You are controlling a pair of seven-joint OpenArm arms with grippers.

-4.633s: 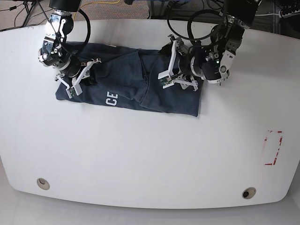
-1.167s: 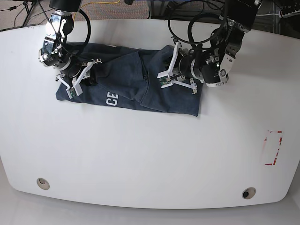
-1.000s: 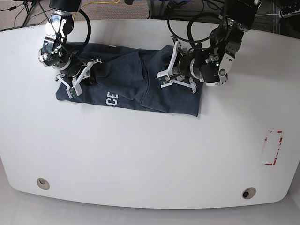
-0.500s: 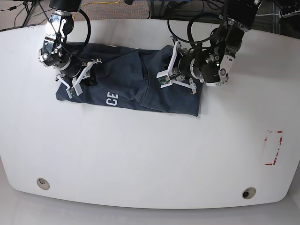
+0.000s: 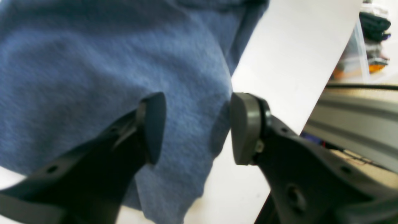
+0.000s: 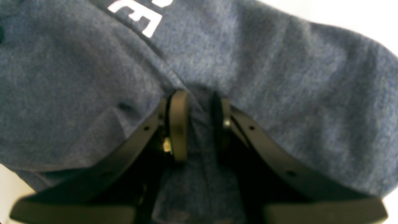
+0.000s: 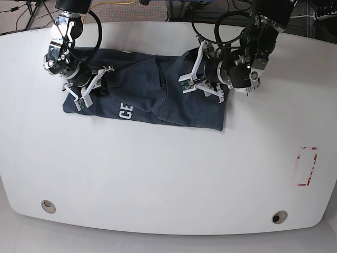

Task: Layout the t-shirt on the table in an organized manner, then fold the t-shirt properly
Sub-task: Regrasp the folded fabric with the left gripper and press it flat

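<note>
The t-shirt (image 7: 145, 95) lies bunched in a rough oblong near the table's (image 7: 158, 174) far edge, left of centre; not spread flat. Folds overlap across the middle, and white letters "CE" show on the near side.

Right gripper (image 6: 195, 124) is at the shirt's left end, jaws nearly together with nothing pinched between the pads (image 6: 178, 124). The wrist view shows cloth lying below the gap, so it's not gripping the shirt. A bit of white lettering sits just beyond the fingers.

Left gripper (image 5: 196, 124) is at the shirt's right end, jaws clearly apart. One pad is over the fabric, the other over the shirt's edge where it meets bare table. Nothing clamped; cloth lies slack below the gap.

Near the table's front edge are two metal grommets (image 7: 48, 206), one toward each corner. A red-outlined rectangle (image 7: 306, 166) sits by the right edge, well apart from the shirt.
</note>
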